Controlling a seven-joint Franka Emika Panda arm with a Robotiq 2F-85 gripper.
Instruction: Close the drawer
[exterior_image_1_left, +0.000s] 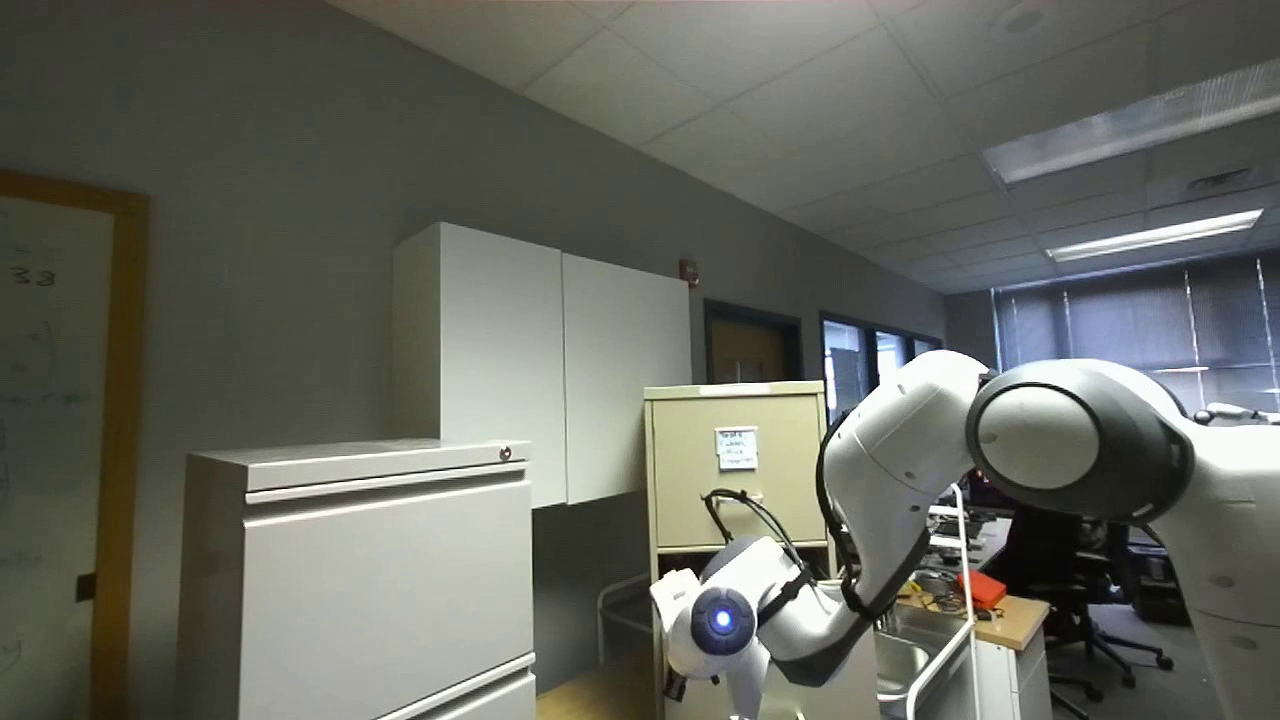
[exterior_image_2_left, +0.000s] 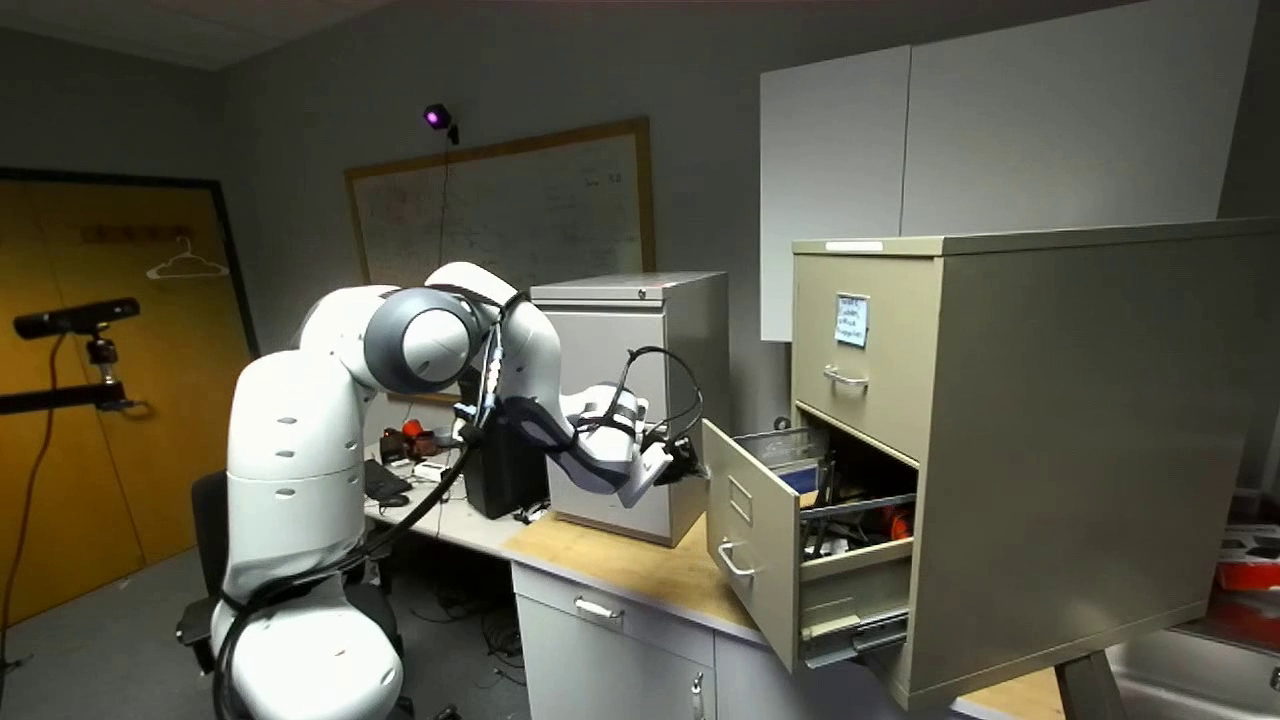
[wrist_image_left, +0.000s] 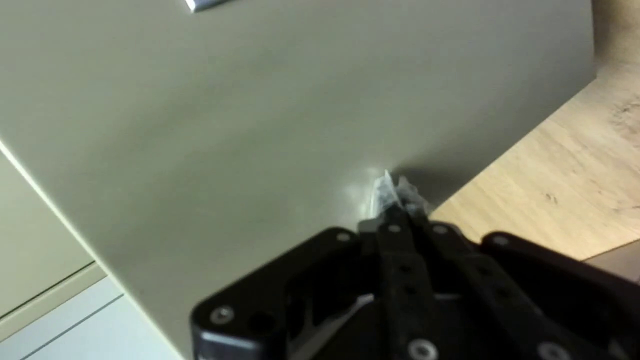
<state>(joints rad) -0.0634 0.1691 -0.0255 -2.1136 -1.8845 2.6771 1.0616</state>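
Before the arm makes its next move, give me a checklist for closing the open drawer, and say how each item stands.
1. Drawer open, its front facing the gripper: ok.
2. Gripper shut: ok.
3. Gripper centred on the drawer front: not ok, near a side edge.
4. Gripper touching the front: cannot tell.
5. Gripper clear of the handle: ok.
6. Contents low enough to clear the cabinet: cannot tell.

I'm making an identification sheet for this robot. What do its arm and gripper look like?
The arm is white and rounded, with grey joint housings, black cables strapped along it, and a round blue light. The gripper is mainly black, with silvery screws and pale fingertips.
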